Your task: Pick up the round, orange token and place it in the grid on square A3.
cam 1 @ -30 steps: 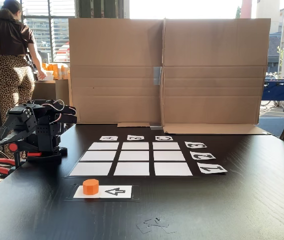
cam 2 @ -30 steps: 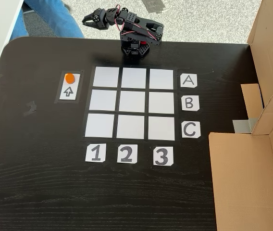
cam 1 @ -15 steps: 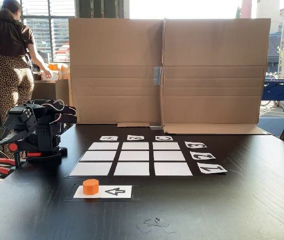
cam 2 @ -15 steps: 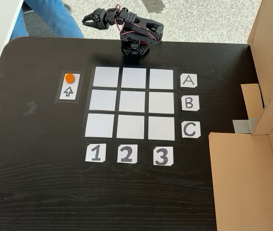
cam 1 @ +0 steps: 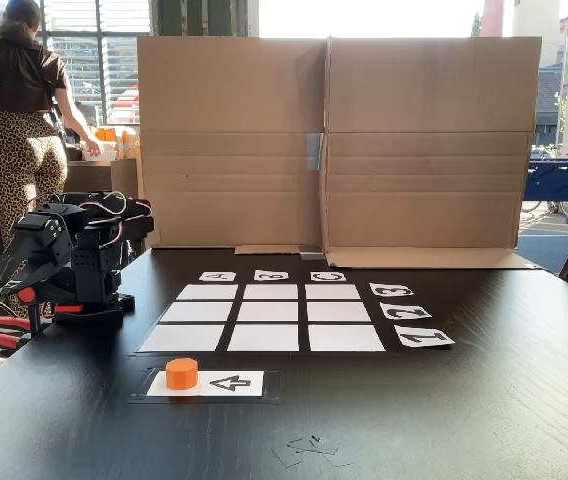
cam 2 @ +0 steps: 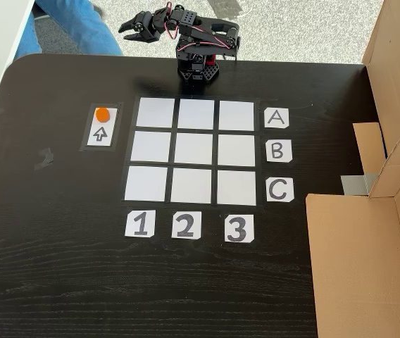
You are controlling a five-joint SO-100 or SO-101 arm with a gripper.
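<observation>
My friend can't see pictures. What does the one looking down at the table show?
An orange token sits on a white arrow card left of an empty three-by-three grid. The robot's hand hangs beyond the table's far edge.

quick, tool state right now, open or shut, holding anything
Tool: open and empty, off the table's far edge; the small round orange token sits on the white arrow card.

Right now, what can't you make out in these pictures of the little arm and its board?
- Gripper: too small and dark in the low fixed view to tell whether it is open.
- Letter labels: foreshortened and tiny in the low fixed view.
- Person: cut off by the top edge in the high fixed view.
- Token: its height, seen from above there.
</observation>
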